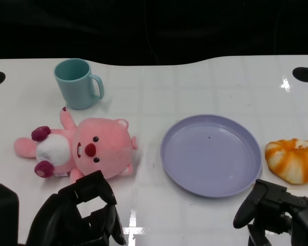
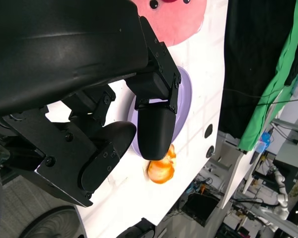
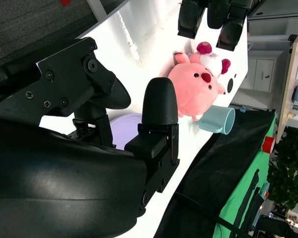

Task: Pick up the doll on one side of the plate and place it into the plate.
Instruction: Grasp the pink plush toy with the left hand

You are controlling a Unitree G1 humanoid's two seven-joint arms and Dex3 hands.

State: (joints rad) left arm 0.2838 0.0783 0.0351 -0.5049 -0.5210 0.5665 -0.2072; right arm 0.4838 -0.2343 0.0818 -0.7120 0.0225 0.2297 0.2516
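A pink plush doll (image 1: 79, 148) with a white belly lies on its back on the white table, left of the purple plate (image 1: 210, 154); the right wrist view shows the doll (image 3: 196, 89) too, and the left wrist view catches an edge of it (image 2: 176, 20). The plate (image 2: 185, 96) holds nothing. My left hand (image 1: 79, 215) hovers at the table's front edge just below the doll, fingers nearly shut and holding nothing. Low at the front right, my right hand (image 1: 277, 212) is also nearly shut, near the plate's rim.
A teal mug (image 1: 78, 83) stands behind the doll at the back left. An orange-and-white bun-shaped toy (image 1: 292, 160) lies right of the plate. A dark curtain runs behind the table's far edge.
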